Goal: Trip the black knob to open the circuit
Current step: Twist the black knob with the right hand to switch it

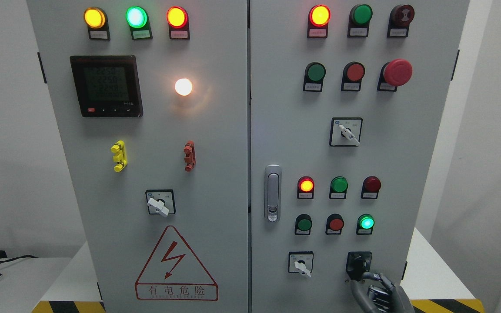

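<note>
The black knob (358, 262) sits in a black square plate at the lower right of the grey cabinet's right door (407, 143). My right hand (370, 282) comes up from the bottom edge just below it. Its grey fingers (374, 276) curl up against the knob's lower part, with the thumb on the left side and a finger on the right. The upper half of the knob stays visible above the fingertips. My left arm is out of view.
A white selector switch (301, 264) sits left of the knob, with a lit green lamp (366, 222) and red and green buttons above. A door latch (272, 193) is beside the centre seam. The cabinet stands on a white table (433, 269) with hazard tape.
</note>
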